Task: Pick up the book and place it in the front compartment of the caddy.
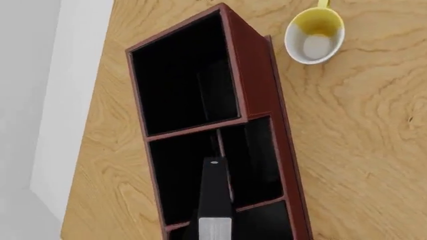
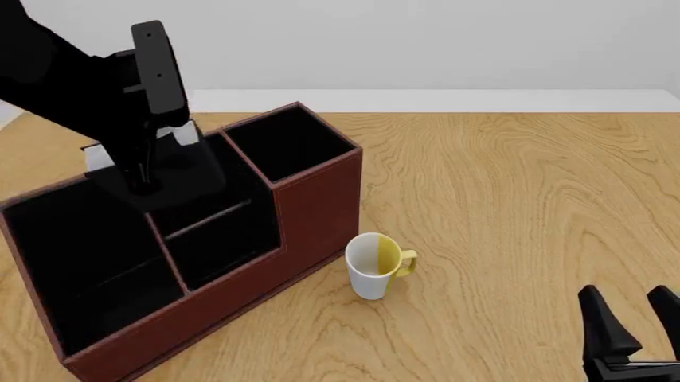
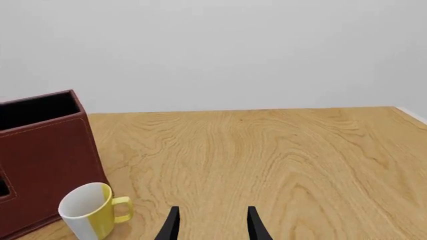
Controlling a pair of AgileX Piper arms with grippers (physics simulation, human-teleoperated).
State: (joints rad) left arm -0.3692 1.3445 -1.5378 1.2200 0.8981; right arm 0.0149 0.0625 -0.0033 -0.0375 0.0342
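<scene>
- My left gripper [image 2: 159,147] hangs over the middle of the caddy [image 2: 308,207], with the book [image 2: 170,171] pinched between its fingers; the book's white page edges show on either side of the gripper in the front view.
- The book [image 1: 215,197] stands on edge, its long axis running roughly top to bottom, lower end dipping into a middle compartment of the caddy [image 1: 257,75]. From my left wrist I see only its thin black spine and a grey end.
- It leans slightly, the lower part angled towards the front of the desk [image 2: 510,199].
- I cannot tell whether its lower end touches the compartment floor.
- My right gripper [image 3: 212,225] sits low over bare desk, well apart from the caddy, fingers spread with nothing between them.
- A white-and-yellow mug [image 2: 374,265] stands upright just beside the caddy's front wall.
</scene>
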